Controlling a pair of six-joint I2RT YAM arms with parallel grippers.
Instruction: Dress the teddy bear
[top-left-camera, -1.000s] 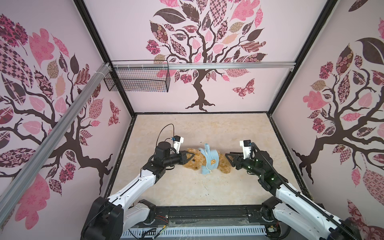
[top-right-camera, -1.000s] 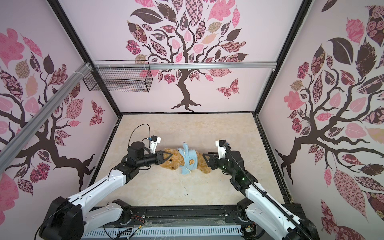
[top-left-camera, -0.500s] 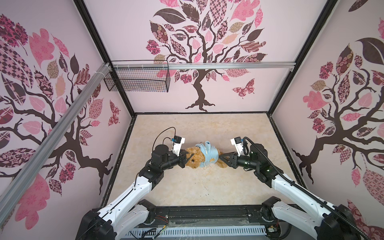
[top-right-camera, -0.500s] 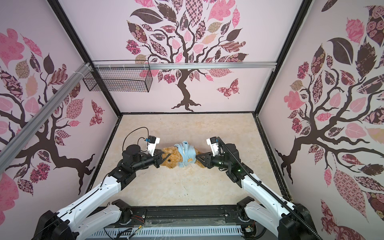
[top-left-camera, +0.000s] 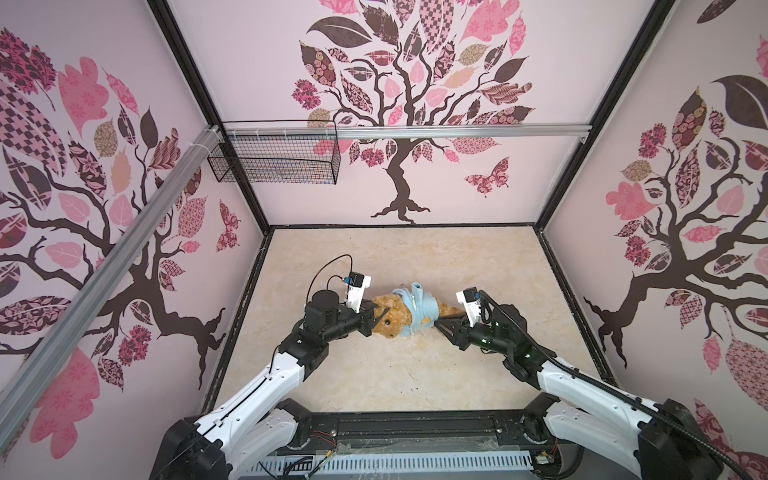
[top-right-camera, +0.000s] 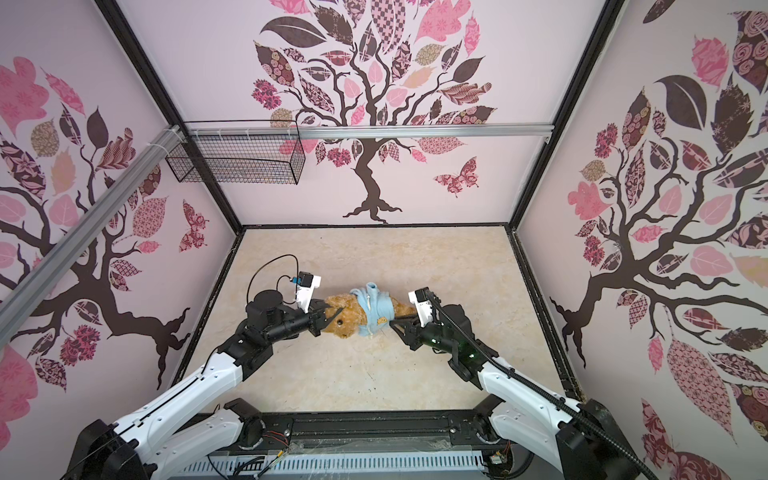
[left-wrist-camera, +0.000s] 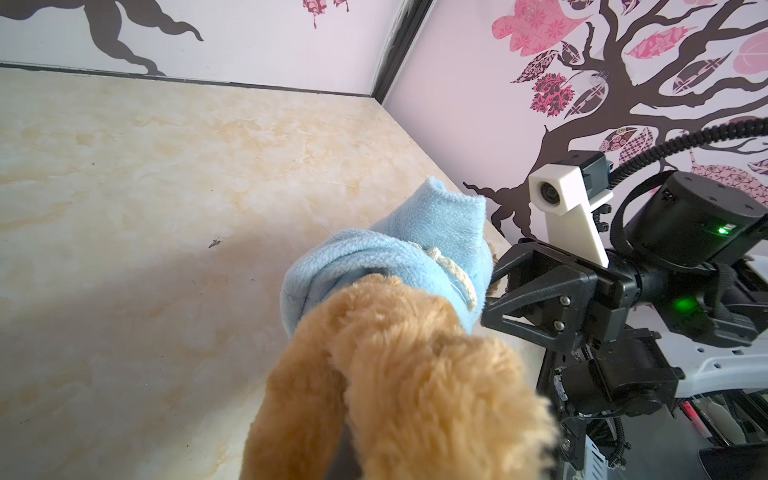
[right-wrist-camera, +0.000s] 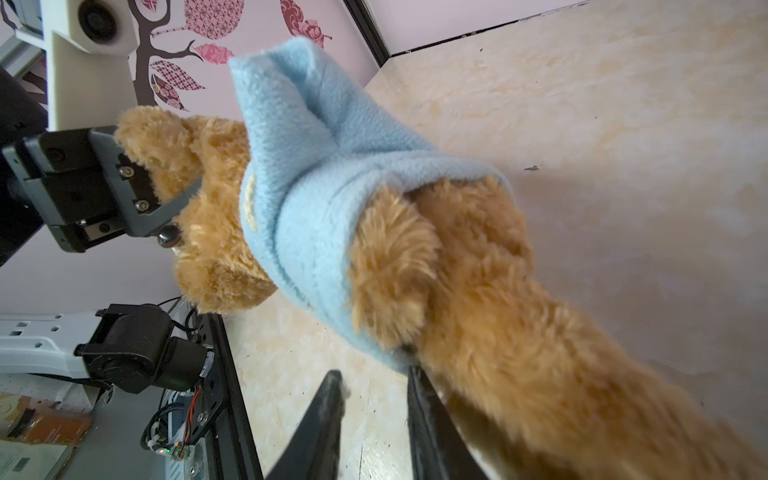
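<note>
The left tool (top-left-camera: 374, 318) holds the teddy bear (top-left-camera: 392, 322) by its head at the middle of the bench (top-left-camera: 374, 386), and the right tool (right-wrist-camera: 372, 376), a little open and empty beside the blue shirt (right-wrist-camera: 316, 174), may grab fur instead.

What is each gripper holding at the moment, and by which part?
The left gripper clamps the teddy bear by its head, near an ear. The right gripper holds nothing: its jaws stand apart by the shirt hem.
</note>
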